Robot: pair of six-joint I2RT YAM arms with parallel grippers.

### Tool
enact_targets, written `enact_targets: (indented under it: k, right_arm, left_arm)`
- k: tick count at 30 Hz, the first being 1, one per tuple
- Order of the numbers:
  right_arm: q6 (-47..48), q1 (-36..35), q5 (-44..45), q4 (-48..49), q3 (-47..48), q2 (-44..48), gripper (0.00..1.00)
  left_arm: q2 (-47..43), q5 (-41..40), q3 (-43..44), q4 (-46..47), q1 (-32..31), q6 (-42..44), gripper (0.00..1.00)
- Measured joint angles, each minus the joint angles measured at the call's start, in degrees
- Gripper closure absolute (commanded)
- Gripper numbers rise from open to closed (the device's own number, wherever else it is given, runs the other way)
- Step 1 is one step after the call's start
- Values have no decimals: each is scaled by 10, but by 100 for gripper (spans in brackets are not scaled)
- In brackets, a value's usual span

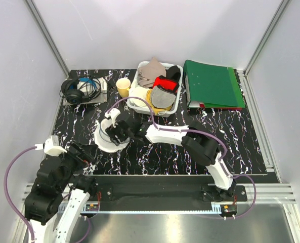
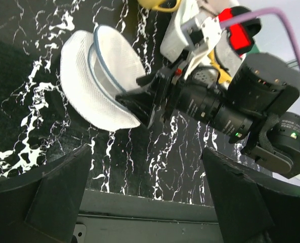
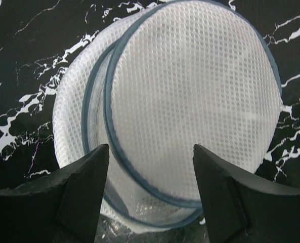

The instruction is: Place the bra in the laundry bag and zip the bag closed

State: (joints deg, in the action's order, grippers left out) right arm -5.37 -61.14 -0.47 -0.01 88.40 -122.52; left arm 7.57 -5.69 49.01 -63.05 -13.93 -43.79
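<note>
Right gripper (image 3: 151,152), part-open, straddles the gaping rim of the laundry bag (image 3: 190,101), likely positioned to grip it and hold the bag open. Left gripper (image 2: 147,151) wide and empty, held off the bag's near side.

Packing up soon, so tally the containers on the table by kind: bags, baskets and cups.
Laundry bag: 1
Basket: 1
Cup: 1
Total: 3
</note>
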Motion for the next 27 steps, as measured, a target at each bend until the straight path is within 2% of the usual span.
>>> enact_targets:
  k: [2,4,6,7,10,15,22,25,27]
  right_arm:
    - [4,0,2,3,14,-14,36]
    - [7,0,10,5,28,-28,46]
    - [14,0,17,5,37,-39,64]
    - [18,0,22,5,42,-45,81]
    - [19,0,32,0,53,-53,100]
    - [-35,0,47,-33,44,-25,100]
    - [-182,0,7,-63,-35,121,100]
    - [-240,0,-17,-61,-63,173,100]
    - [-270,0,-28,-59,-83,199,100]
  left_arm:
    - [1,2,-9,-1,0,-3,5]
    - [2,1,-16,-5,0,-10,8]
    - [8,-2,-17,-9,0,-14,9]
    - [13,-3,-17,-10,-1,-17,9]
    - [35,-9,-17,-16,-4,-27,7]
    - [92,-6,-14,-17,-6,-35,7]
    - [204,30,-31,-2,-6,-30,11]
    - [225,33,-47,13,-6,-27,14]
    - [223,33,-61,25,-6,-28,21]
